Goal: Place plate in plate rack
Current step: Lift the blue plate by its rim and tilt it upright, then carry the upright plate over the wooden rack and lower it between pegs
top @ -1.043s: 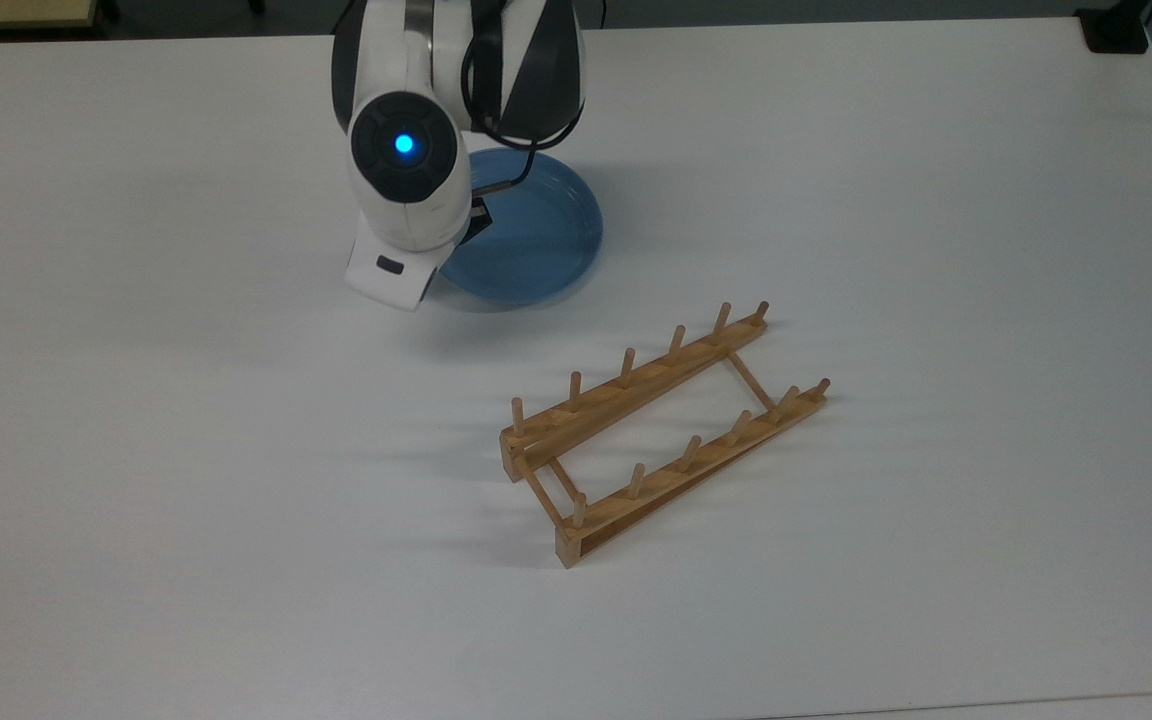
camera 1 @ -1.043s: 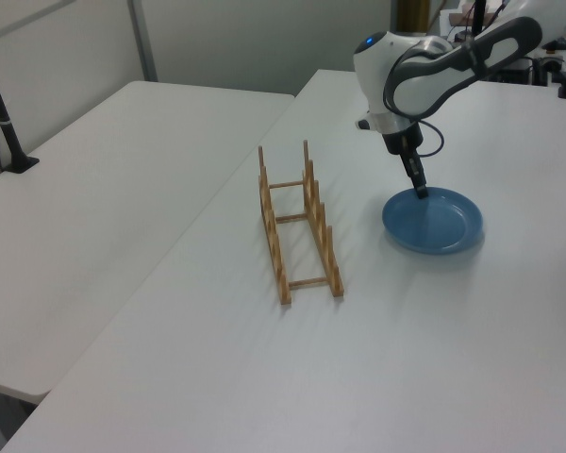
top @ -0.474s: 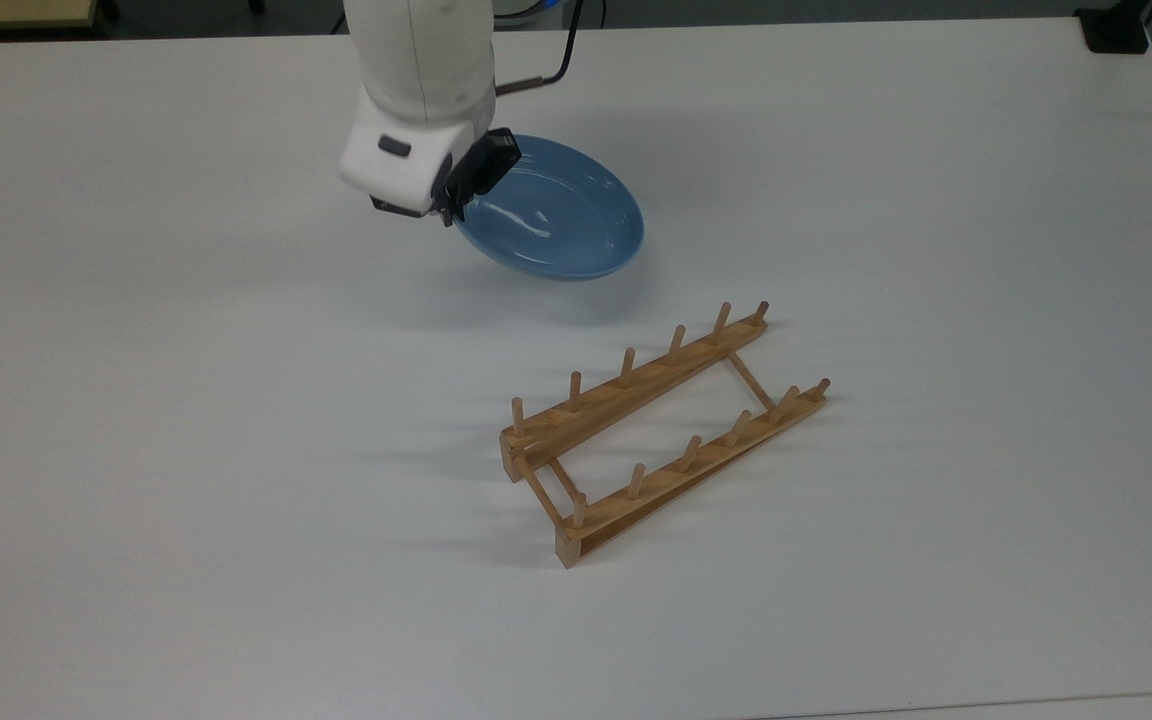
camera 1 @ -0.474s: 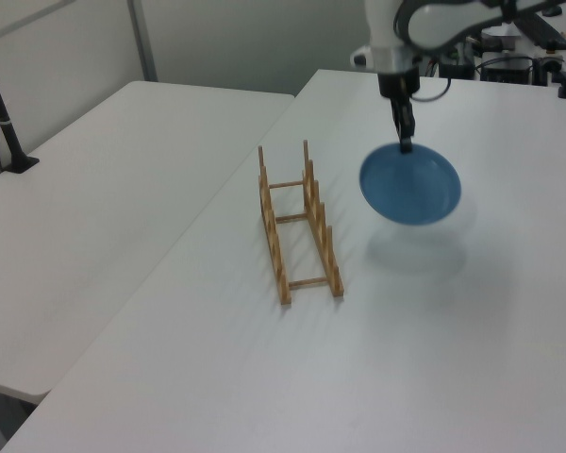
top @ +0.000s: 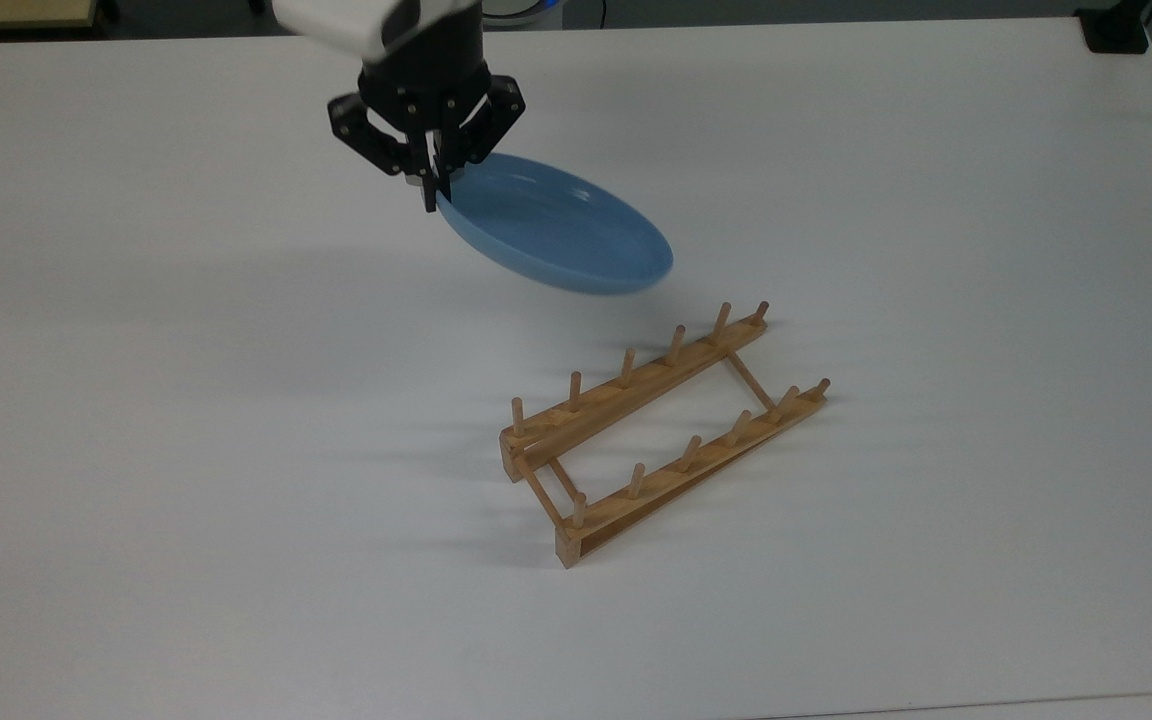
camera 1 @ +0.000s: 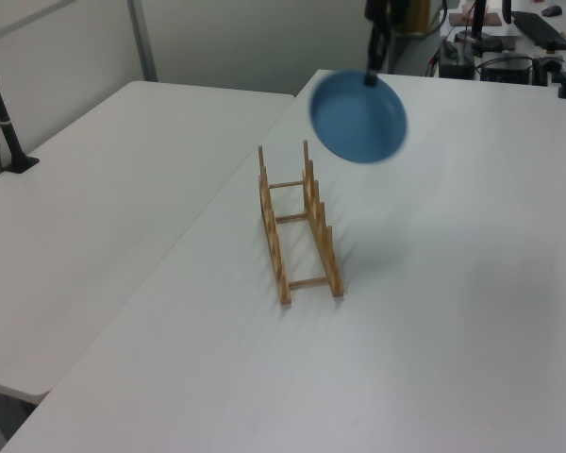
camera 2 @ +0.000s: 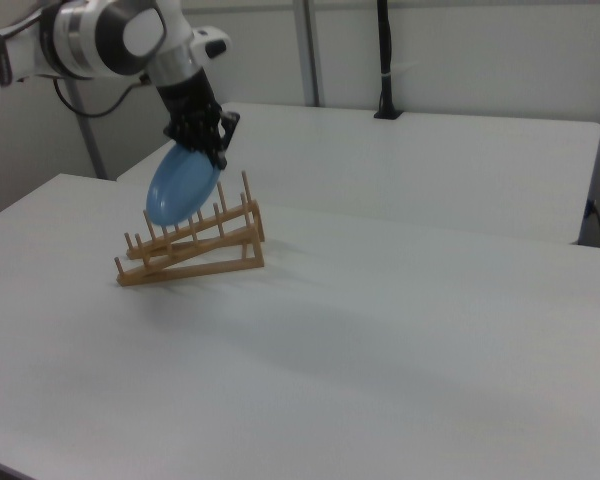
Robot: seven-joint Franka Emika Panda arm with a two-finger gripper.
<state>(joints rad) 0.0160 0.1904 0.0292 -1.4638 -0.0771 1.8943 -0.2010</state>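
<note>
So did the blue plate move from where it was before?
Yes. The plate was lying flat on the table; now the gripper holds it tilted in the air, closer to the plate rack in the top view.

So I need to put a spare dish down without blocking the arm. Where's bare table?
The table is bare across the top view's left quarter and along its bottom edge, below the rack. The strip right of the rack is free too. Avoid the stretch between the rack and the plate, held tilted in the air by the fingers.
</note>
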